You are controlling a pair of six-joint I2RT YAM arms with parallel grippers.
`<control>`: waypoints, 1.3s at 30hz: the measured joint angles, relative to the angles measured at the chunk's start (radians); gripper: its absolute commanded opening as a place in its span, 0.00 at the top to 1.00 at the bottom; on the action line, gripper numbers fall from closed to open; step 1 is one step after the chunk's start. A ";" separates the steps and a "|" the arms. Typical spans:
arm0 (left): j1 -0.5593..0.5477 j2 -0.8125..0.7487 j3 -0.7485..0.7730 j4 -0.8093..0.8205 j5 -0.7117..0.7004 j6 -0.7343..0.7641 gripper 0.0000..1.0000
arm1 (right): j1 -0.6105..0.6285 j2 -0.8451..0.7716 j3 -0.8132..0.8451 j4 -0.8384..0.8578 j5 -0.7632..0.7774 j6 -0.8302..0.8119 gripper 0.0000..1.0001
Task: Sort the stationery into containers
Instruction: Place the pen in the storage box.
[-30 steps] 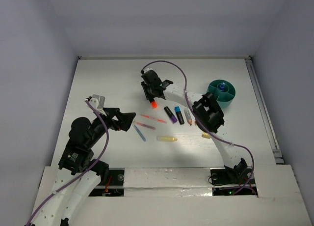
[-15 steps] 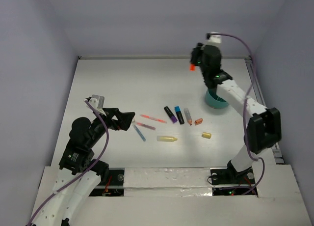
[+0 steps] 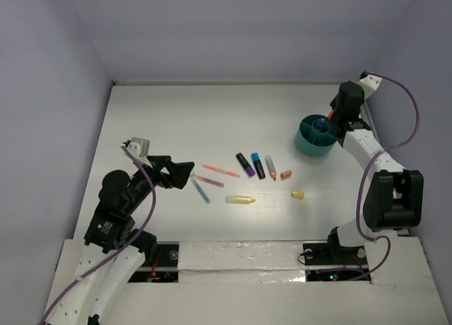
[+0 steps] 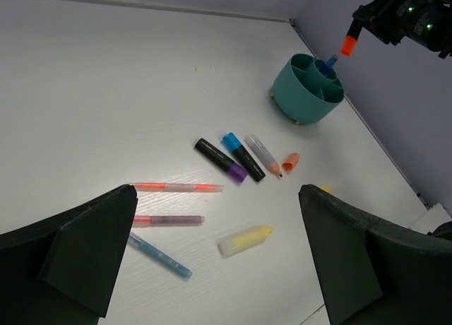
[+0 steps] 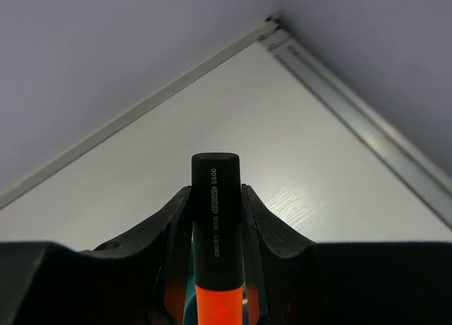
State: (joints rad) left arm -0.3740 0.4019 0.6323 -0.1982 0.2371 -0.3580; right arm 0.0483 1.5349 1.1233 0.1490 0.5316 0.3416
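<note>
There, blue pen (image 4: 327, 65) in cup (image 4: 296, 102); mkrs (image 4: 242, 156) mid-table.

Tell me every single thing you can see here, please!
table: one, white, under everything
cup: one, teal-green, far right, dividers inside
pen in cup: one, blue, standing in the cup
red pen: one, thin, left of middle
pink pen: one, thin, just below the red one
blue pen: one, thin, nearest the left gripper
yellow highlighter: one, middle, near side
purple marker: one, black with purple end, middle
blue marker: one, black with blue end, beside it
grey marker: one, grey, orange tip
orange cap: one, beside the grey marker
yellow cap: one, lying alone
orange marker: one, black and orange, held above the cup
left gripper: open, empty
right gripper: shut on the orange marker
</note>
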 measured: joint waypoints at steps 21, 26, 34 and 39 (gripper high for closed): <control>-0.019 -0.008 0.000 0.000 0.004 0.000 0.01 | -0.033 -0.246 -0.361 0.100 0.096 0.078 0.89; -0.019 -0.008 0.000 0.000 0.006 0.000 0.01 | -0.033 -0.241 -0.387 0.146 0.089 0.088 0.90; -0.019 -0.008 0.000 0.000 0.006 0.000 0.01 | -0.033 -0.212 -0.387 0.176 0.076 0.117 0.90; -0.019 -0.008 0.000 0.000 0.006 0.000 0.01 | -0.027 -0.187 -0.387 0.179 0.078 0.127 0.89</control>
State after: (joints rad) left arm -0.3931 0.3943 0.6323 -0.1978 0.2436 -0.3580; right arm 0.0216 1.3483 0.7361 0.3283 0.6094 0.4686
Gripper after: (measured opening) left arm 0.989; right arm 0.352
